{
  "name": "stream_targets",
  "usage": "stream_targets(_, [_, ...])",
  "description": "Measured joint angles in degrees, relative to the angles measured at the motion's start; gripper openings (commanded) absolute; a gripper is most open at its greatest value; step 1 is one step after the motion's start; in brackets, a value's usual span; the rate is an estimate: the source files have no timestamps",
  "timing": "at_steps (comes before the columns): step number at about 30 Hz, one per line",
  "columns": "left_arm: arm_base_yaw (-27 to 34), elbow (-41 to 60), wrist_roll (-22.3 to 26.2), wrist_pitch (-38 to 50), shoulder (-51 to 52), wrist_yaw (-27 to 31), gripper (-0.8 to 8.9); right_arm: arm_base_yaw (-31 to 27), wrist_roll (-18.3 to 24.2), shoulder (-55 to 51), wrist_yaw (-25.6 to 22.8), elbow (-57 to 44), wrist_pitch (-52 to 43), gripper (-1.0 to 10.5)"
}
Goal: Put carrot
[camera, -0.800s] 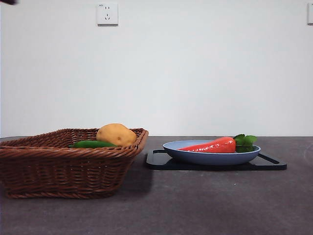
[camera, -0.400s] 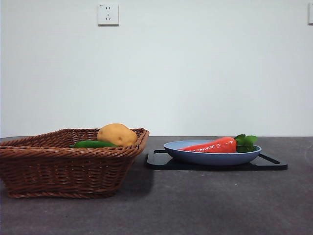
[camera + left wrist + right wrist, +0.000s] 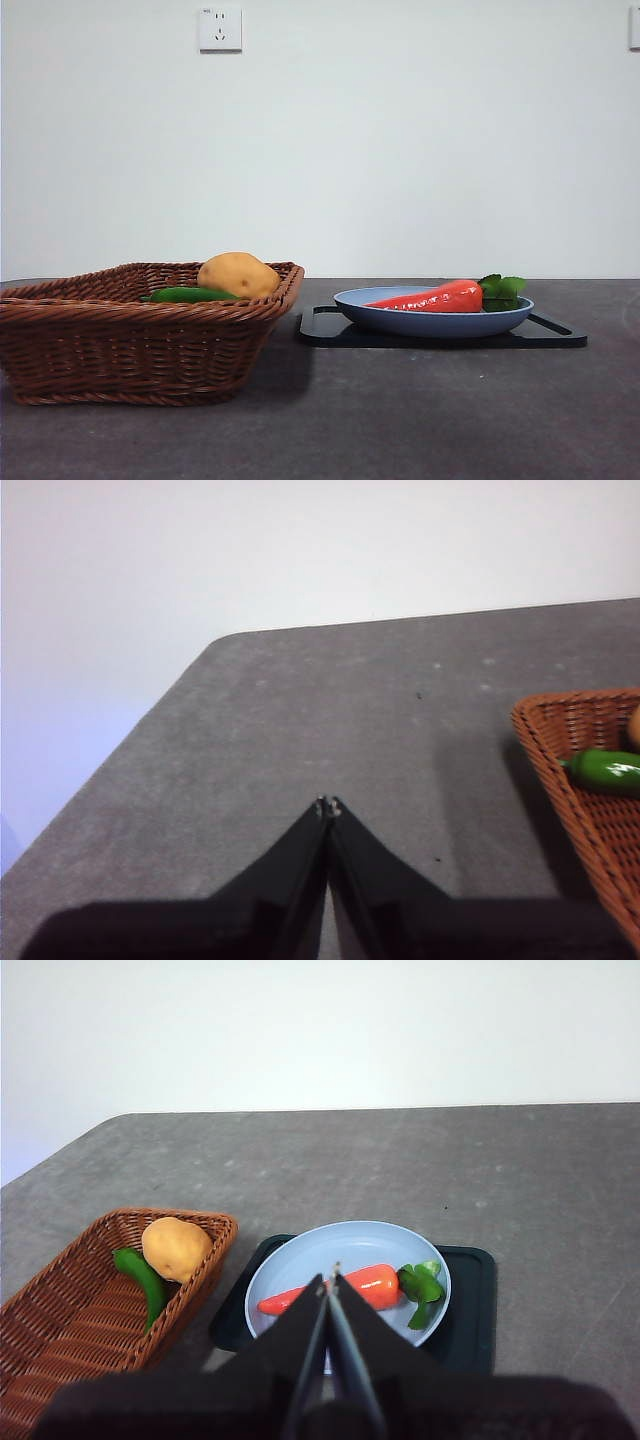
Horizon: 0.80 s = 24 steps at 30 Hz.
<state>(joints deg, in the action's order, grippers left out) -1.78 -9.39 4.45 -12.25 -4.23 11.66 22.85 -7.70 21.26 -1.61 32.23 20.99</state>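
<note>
Nothing shifted since before: carrot [image 3: 432, 298] lying in blue plate [image 3: 432, 322], right gripper [image 3: 331, 1282] closed empty well back from it.

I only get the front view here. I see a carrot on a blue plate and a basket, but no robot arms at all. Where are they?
Observer: The right gripper hangs well back from the carrot, jaws shut.
Operator: And the other one?
Observer: The left gripper is over bare table beside the basket, jaws shut too.
Operator: How does the green vegetable lie in the basket?
Observer: The green vegetable is long and slightly curved, lying next to the potato near one end.
</note>
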Motion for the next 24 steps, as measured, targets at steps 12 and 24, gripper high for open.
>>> stream_targets(12, [2.9,6.6,0.0,0.9,1.2,-0.2,0.08,0.0,0.0,0.0,0.0,0.0,0.0,0.0])
stream_targets(24, [5.8,8.4,-2.6,2.0,4.0,-5.4,0.08,0.0,0.0,0.0,0.0,0.0,0.0,0.0])
